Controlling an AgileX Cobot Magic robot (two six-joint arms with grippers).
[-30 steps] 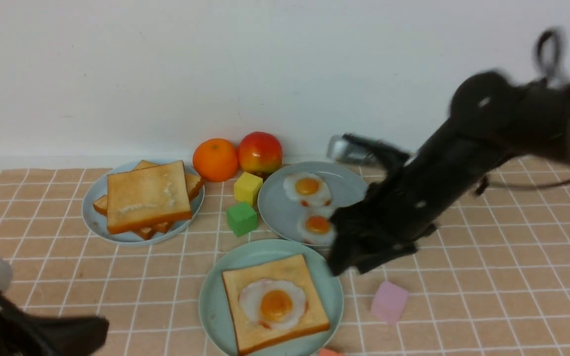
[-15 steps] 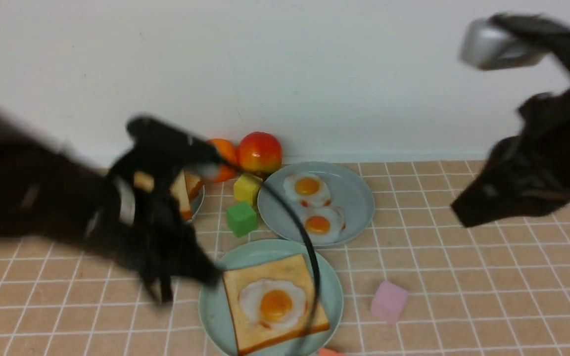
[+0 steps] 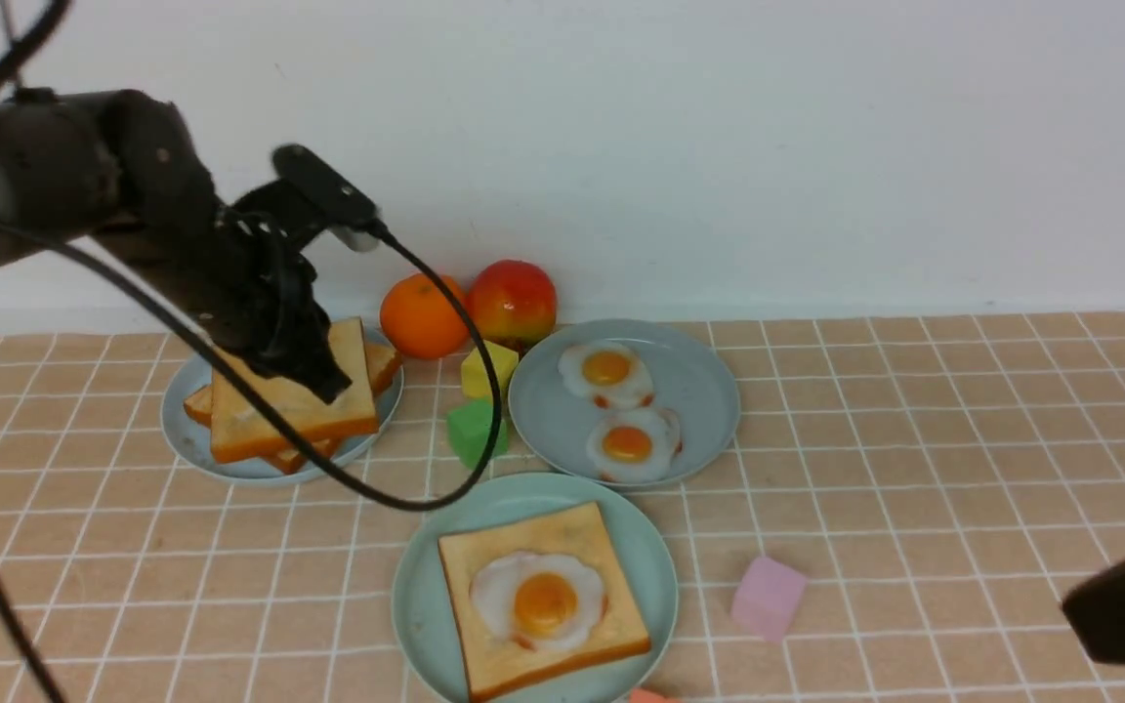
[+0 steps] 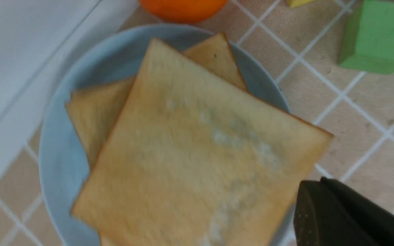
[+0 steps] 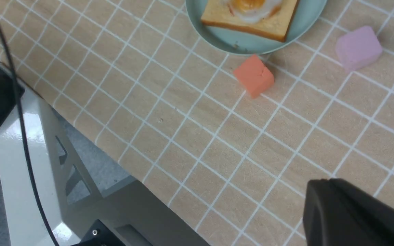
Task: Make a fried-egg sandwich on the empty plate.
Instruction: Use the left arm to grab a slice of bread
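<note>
The mint-green plate (image 3: 421,586) holds one toast slice (image 3: 484,649) with the fried egg (image 3: 538,600) lying on top, uncovered. Its rim (image 5: 251,46) and toast (image 5: 251,25) also show in the right wrist view. A stack of loose toast slices (image 3: 260,410) lies on a blue-grey plate (image 3: 182,430) at the back left. My left gripper (image 3: 328,389) hovers just over the right side of the top slice (image 4: 190,160), its jaws together and empty (image 4: 308,186). My right gripper (image 3: 1070,605) is high at the front right, shut and empty (image 5: 316,186).
A second blue-grey plate (image 3: 704,391) holds two smaller eggs. An orange (image 3: 423,314), an apple (image 3: 513,298), a yellow block (image 3: 488,371) and a green block (image 3: 475,430) sit between the plates. A pink block (image 3: 768,596) and an orange-red block (image 5: 253,76) lie near the mint plate.
My left arm swung in from the front left to above the toast stack. My right arm left the mint plate, rose, then moved to the front right.
</note>
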